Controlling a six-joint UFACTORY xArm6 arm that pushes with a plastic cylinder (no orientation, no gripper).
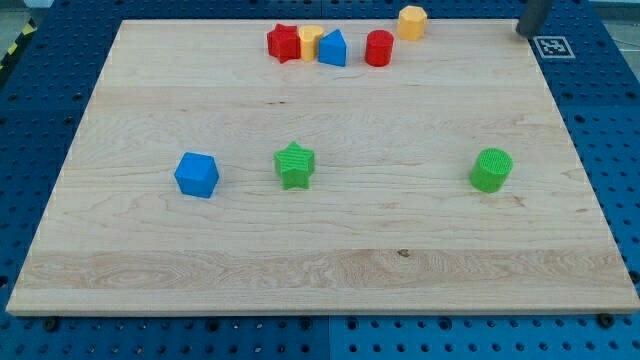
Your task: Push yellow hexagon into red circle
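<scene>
The yellow hexagon (411,22) sits at the view's top edge of the wooden board, right of centre. The red circle (378,48) stands just below and to the left of it, a small gap apart. My rod enters at the view's top right corner, and my tip (521,32) is near the board's top right corner, well to the right of the yellow hexagon and touching no block.
A red star (284,43), a yellow block (310,41) and a blue block (332,48) cluster left of the red circle. A blue cube (197,175), a green star (294,165) and a green cylinder (491,169) lie mid-board. A marker tag (551,46) sits off-board top right.
</scene>
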